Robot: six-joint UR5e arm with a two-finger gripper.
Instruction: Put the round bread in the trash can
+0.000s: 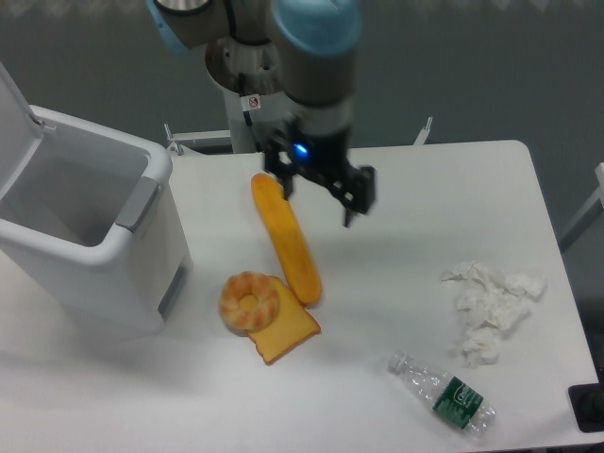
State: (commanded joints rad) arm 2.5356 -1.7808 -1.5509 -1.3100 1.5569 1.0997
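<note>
A: Where does the gripper [318,193] stand?

B: It hangs above the table [425,179], over the far end of the long baguette [286,241]. Its two fingers are spread wide, with nothing between them.

A: And the round bread?

B: It is the striped ring bread on the tabletop, by the toast slice. It is not inside the trash can [90,241], whose lid is up and whose opening faces the camera, and the visible part of the interior shows no bread clearly.

A: Which step does that suggest?

B: Judging by the empty, open fingers and the ring bread lying on the tabletop, the bread is still to be picked up. The next move calls for a grasp from above and a carry to the open bin on the left.

A: What else sits around?

B: A toast slice touches the striped ring bread [249,300] near the baguette's near end. Crumpled tissue [491,307] and a plastic bottle [444,394] lie well apart to the right. Nothing blocks the path to the bin.
</note>
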